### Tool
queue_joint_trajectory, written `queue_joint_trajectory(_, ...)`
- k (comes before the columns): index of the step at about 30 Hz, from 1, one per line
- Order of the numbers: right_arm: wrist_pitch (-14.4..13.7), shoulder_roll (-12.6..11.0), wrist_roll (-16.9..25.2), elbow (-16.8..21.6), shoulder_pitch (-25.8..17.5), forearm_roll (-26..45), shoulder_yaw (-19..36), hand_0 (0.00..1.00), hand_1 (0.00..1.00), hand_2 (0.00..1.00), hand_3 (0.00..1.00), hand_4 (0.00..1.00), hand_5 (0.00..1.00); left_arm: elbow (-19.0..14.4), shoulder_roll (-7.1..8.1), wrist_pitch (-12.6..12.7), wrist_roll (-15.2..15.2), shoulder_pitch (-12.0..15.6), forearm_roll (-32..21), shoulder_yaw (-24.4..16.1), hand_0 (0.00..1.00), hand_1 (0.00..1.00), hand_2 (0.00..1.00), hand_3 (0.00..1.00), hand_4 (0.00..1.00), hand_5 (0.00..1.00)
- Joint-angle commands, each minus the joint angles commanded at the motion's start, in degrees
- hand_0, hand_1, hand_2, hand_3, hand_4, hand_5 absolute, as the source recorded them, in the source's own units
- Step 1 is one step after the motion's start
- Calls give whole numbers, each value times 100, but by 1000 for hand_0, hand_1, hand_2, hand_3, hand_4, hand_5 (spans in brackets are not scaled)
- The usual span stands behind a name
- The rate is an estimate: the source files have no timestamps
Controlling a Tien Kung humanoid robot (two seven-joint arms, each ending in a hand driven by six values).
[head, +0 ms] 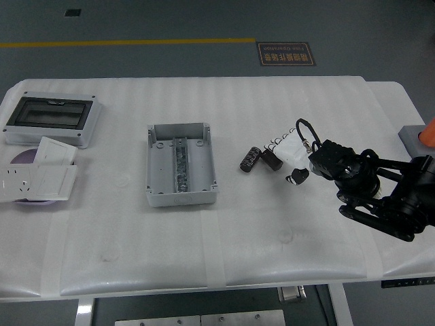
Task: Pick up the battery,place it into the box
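Grey workshop floor with a yellow line and a floor sign lies beyond a white table covered with padded sheeting. From the head view, an open grey box sits near the table's middle, its lid off and a metal rail running along its floor. At the far left stands a closed enclosure with a dark window, and in front of it lie white socket plates over a purple disc.

To the right of the box, well apart from it, lie two dark cylindrical batteries: one battery tilted, with a pale band, and a second battery just beside it. Neither is inside the box.

Only the right hand shows, reaching in from the right edge on a black arm. Its pale fingers are partly curled just to the right of the second battery, close to it; whether they touch it cannot be told, and they do not clearly enclose anything. A small dark piece sits below the fingers, too unclear to identify.
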Motion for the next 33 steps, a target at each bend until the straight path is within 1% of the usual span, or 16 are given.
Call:
queue_joint_trajectory(6, 45, 104, 62, -55, 54, -10, 50, 889, 894, 998, 998, 756, 288, 0, -6, -4, 2, -8, 19, 0, 656, 663, 619, 623, 543, 355)
queue_joint_trajectory(11, 11, 155, 96, -126, 72, 72, 69, 889, 895, 998, 998, 755, 287, 0, -1, -7, 4, -20, 47, -15, 655, 665, 619, 624, 542, 354)
queue_joint_trajectory(22, -40, 47, 273, -190, -83, 35, 136, 884, 890, 995, 998, 749, 289, 0, 24, -17, 10, -36, 114, -40, 655, 664, 619, 624, 541, 357)
queue_joint_trajectory(23, -48, 40, 286, -193, -88, 27, 142, 875, 878, 959, 998, 714, 261, 0, 27, -18, 10, -38, 118, -40, 655, 664, 619, 625, 540, 359)
queue_joint_trajectory(28, -143, 27, 343, -187, -84, 23, 155, 875, 878, 959, 998, 714, 261, 0, 41, -6, -12, -61, 88, 1, 655, 664, 619, 625, 540, 359)
queue_joint_trajectory(29, -164, 28, 349, -185, -80, 28, 154, 865, 868, 942, 961, 680, 228, 0, 41, -4, -16, -63, 77, 11, 655, 664, 619, 625, 540, 361)
queue_joint_trajectory(33, -254, 27, 378, -157, -52, 83, 154, 865, 868, 942, 961, 680, 228, 0, 34, -2, -17, -61, 73, 21, 655, 664, 619, 625, 540, 361)
